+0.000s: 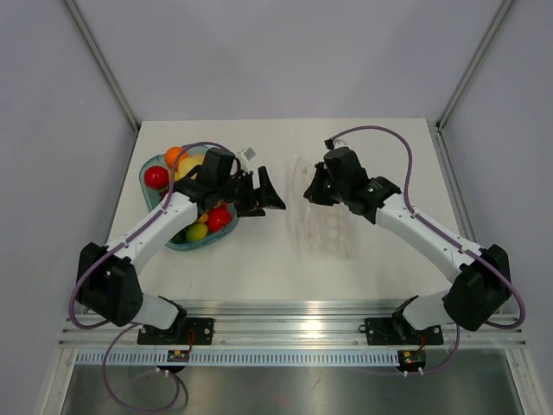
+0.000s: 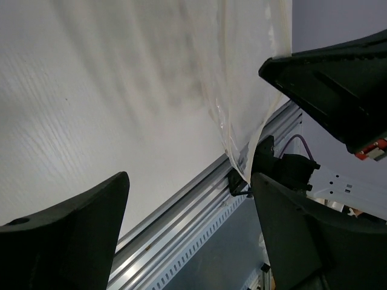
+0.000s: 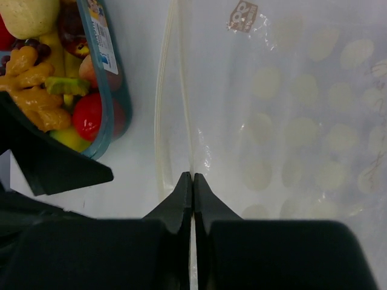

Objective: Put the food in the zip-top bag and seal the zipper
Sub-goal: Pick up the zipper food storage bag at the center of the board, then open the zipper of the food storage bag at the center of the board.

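Hanging over your white worktop [image 1: 259,268], the zip-top bag [image 1: 324,225] is right of centre, near the blue-green bowl [image 1: 177,244] that holds the food [image 1: 156,177]. Right jaws pinched tight on the bag's mouth edge. Left jaws spread wide, empty, between bowl and bag.

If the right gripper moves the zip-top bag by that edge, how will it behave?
Probably floppy: the zip-top bag is thin clear film, creased where the right gripper pinches it. Likely very light, since it looks empty. Possibly slippery: the glossy film may slide out.
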Tool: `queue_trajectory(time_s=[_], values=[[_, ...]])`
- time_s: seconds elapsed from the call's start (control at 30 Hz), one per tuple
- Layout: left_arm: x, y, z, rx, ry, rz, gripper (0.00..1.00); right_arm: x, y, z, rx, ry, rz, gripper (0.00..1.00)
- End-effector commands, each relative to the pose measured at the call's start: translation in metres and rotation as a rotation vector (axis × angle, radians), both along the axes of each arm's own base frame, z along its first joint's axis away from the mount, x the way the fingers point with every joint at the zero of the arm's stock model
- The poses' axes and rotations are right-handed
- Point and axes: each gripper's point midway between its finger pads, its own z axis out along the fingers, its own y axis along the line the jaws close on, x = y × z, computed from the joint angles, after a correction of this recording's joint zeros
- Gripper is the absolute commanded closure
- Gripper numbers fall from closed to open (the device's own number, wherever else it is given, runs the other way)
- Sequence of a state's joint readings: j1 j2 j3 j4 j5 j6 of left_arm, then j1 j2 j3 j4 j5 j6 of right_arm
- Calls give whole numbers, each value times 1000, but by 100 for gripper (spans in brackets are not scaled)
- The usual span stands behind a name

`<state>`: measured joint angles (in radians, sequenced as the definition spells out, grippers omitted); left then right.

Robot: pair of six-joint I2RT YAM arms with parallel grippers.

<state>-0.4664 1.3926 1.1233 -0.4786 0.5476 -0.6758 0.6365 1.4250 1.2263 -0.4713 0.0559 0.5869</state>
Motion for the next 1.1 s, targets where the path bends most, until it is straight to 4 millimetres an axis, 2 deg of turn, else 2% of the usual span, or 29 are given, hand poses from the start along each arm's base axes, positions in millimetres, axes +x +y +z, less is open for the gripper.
queue_trajectory(time_s=[0.0,0.27,0.47,0.6,0.67,0.7,0.73,0.77,0.8,0.9,0.93,1.07], values=[[18,-23,18,-86,-36,-19,14,-4,9,26,90,-52,33,100],[34,-46,27,-113,-31,-24,16,-15,0,27,52,-31,48,100],[37,-63,13,-105,0,-34,25,-20,4,27,76,-18,67,100],[35,-65,1,-71,14,-48,32,-24,5,30,96,-12,67,100],[38,-60,-1,-42,-2,-40,42,-26,1,33,97,-10,58,100],[39,-58,0,-33,-15,-39,59,-27,0,35,98,-14,56,100],[40,-55,-2,-18,-29,-42,71,-31,-4,37,96,-17,49,100],[41,-54,-2,-5,-34,-43,78,-30,-8,39,88,-23,35,100],[42,-52,-3,9,-38,-44,98,-30,-13,40,75,-35,13,100],[44,-39,-13,94,-57,-49,100,-31,-34,46,43,-71,-63,100],[44,-37,-15,108,-61,-49,100,-31,-45,54,29,-106,-106,100],[42,-33,-19,125,-53,-68,100,-32,-64,56,-13,-133,-165,100]])
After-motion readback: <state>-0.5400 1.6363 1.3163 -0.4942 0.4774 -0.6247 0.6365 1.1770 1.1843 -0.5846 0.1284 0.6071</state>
